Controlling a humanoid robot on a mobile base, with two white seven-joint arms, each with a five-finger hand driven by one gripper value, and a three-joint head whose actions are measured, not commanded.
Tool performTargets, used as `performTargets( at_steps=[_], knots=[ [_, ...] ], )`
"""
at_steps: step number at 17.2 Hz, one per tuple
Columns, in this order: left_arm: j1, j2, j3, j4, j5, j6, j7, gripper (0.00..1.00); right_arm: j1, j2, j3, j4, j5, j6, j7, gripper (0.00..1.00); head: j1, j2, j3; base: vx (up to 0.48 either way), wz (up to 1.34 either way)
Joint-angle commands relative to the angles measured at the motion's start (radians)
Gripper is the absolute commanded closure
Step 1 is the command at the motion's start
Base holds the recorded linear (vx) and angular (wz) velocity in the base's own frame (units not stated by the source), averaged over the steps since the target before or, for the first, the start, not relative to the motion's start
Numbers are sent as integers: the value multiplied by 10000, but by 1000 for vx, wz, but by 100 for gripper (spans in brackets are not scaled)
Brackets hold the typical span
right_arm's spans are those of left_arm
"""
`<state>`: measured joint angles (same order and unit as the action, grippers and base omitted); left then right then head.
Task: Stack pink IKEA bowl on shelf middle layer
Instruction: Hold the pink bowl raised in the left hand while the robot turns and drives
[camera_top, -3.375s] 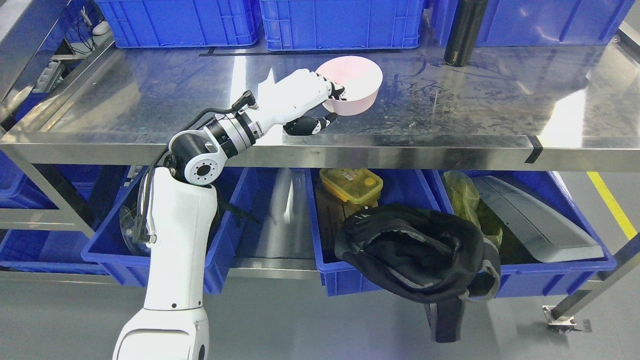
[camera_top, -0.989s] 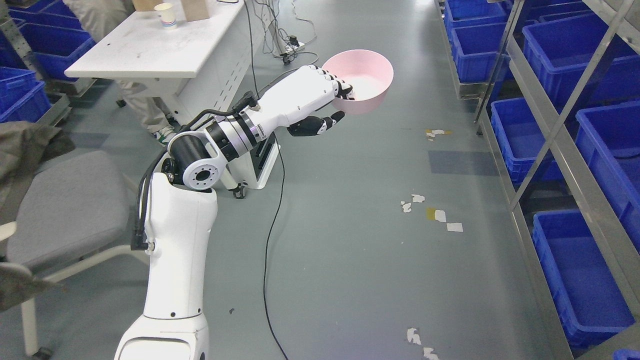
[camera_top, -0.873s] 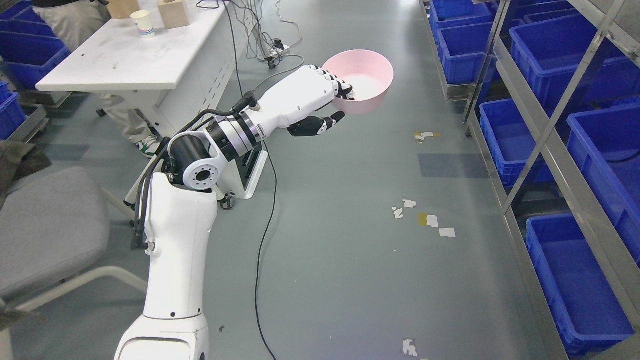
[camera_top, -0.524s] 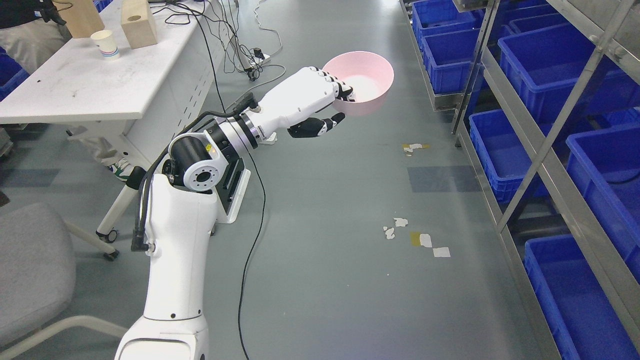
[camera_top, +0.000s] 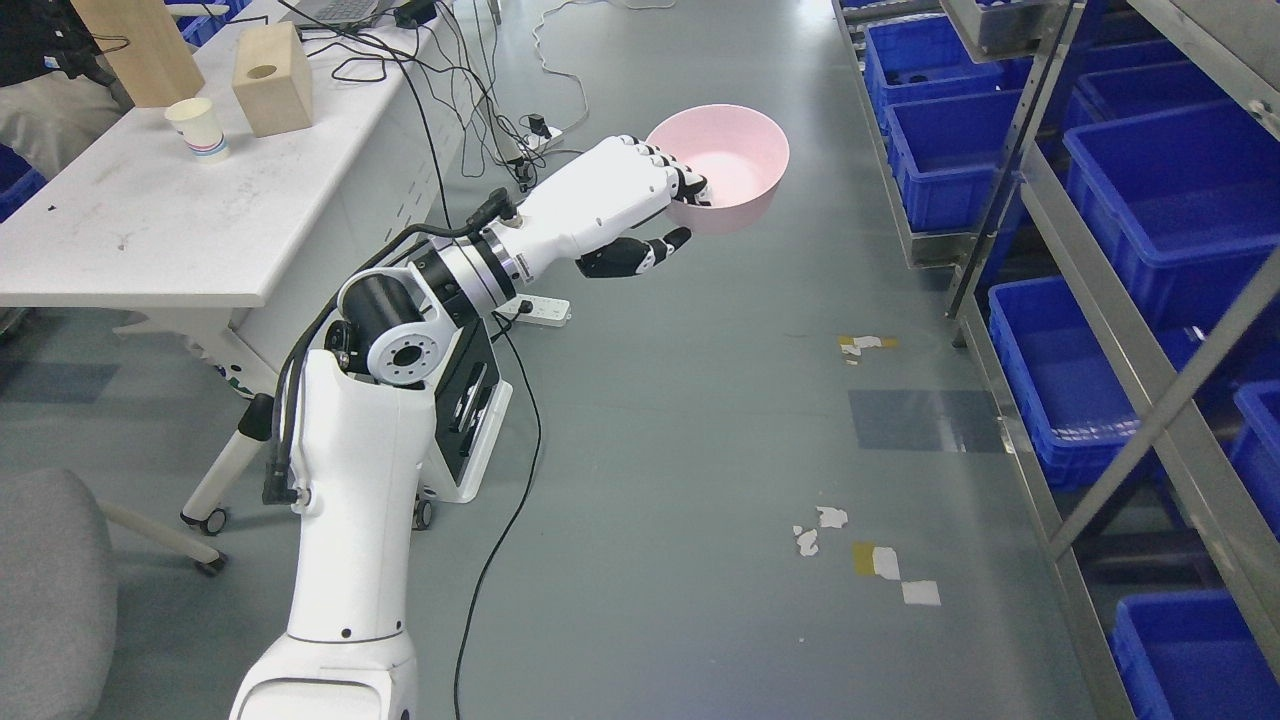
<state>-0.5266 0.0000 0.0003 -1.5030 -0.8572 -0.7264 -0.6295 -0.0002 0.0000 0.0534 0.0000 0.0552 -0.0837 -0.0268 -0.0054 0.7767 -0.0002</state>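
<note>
left hand (camera_top: 625, 195): fingers hooked over the near rim of the bowl, thumb under it, pinching the wall
bowl (camera_top: 735, 175): pink, upright, held in the air above the floor (camera_top: 700, 420)
shelf (camera_top: 1130, 340): at right, with blue bins

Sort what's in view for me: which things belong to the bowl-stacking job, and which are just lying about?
Belongs to the job:
pink bowl, gripped at its rim by the left hand
metal shelf rack on the right

Just lying about:
paper cup
wooden block with a hole
white table
power strip
blue bins
</note>
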Motion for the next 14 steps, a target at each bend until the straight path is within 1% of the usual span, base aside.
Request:
performTargets(
  at_steps=[1, 9, 14],
  knots=[
    [4, 175, 212, 13, 43, -7, 21, 99, 232, -175, 3, -175, 0, 8, 7, 0, 0, 0, 0, 317, 223],
    [-256, 175, -49, 13, 349, -7, 21, 99, 232, -175, 3, -175, 0, 8, 7, 0, 0, 0, 0, 276, 202],
    [-348, 175, -64, -3, 396, 9, -9, 99, 232, -175, 3, -175, -15, 8, 7, 0, 0, 0, 0, 194, 11]
  ],
)
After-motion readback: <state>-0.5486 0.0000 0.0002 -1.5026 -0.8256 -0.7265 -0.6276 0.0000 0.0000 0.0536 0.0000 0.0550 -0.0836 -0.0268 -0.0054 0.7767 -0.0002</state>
